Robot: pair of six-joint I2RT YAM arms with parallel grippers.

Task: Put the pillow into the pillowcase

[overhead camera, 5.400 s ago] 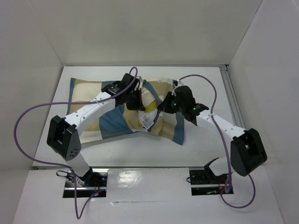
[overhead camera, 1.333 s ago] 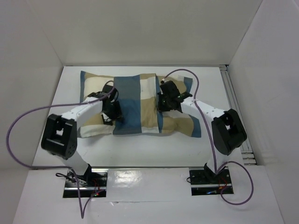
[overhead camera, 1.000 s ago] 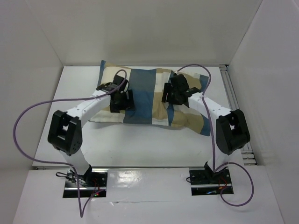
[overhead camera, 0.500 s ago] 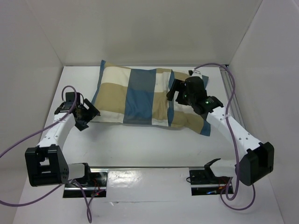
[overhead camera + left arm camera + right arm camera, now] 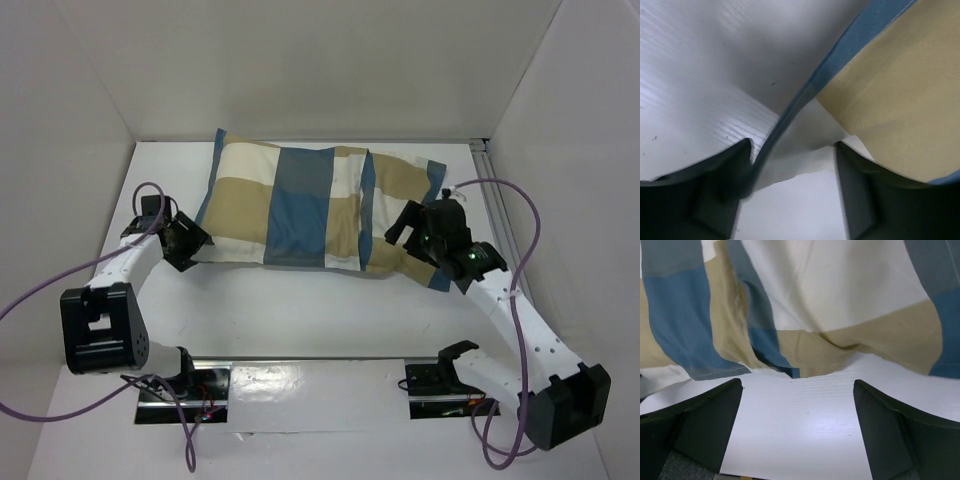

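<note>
Pillowcase (image 5: 300,205), corner seemingly within left gripper (image 5: 188,243), right gripper (image 5: 406,228) above

Near strip free, far half blocked by the checked bulk

The stuffed pillowcase (image 5: 300,205) fills the far part of the counter (image 5: 300,300), up against the back wall, with a narrow gap at each end; low passage there is barred. The near strip in front of it lies bare from left to right. The left gripper (image 5: 790,150), jaws apart, has the case's blue-edged corner between its fingers. The right gripper (image 5: 797,385), jaws wide, hangs over the right part of the pillowcase. A rail (image 5: 497,200) lines the right edge.
</note>
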